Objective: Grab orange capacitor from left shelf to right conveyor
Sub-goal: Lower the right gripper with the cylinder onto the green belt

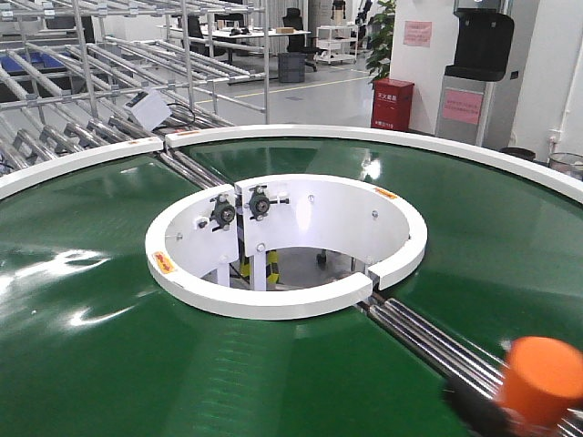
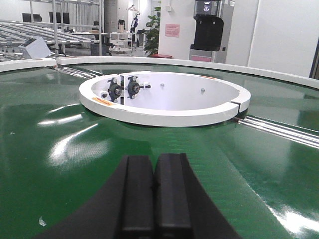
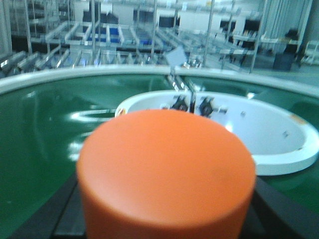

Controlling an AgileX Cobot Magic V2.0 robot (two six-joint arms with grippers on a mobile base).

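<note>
A: Orange capacitor (image 3: 167, 174) is in our right gripper (image 1: 510, 410), bottom-right corner of the front view, over the right conveyor (image 1: 91, 346) above the steel rollers (image 1: 428, 337) that cross the belt. The right wrist view is orange across its lower centre.

B: Jaws on it?

A: We see dark jaw edges on both sides of it in the wrist view and the black jaws under it from the front, so we read them as clamped on the capacitor. The contact itself is hidden behind the body.

B: Axis?

A: Looks upright, rounded top up, though it is blurred. We can't tell whether the base is touching the belt.

B: Left arm?

A: Left gripper (image 2: 154, 191) is over the green belt with its pads pressed together, holding nothing. It faces the white inner ring (image 2: 164, 117).

B: So what does the next move turn on?

A: We'd say the capacitor sits straight between the right jaws but over the steel rollers, so what's left is moving it clear of them, lowering and releasing. The right arm is the only one involved. Our one worry: those rollers are below it. It should land on green belt, not on steel.
</note>
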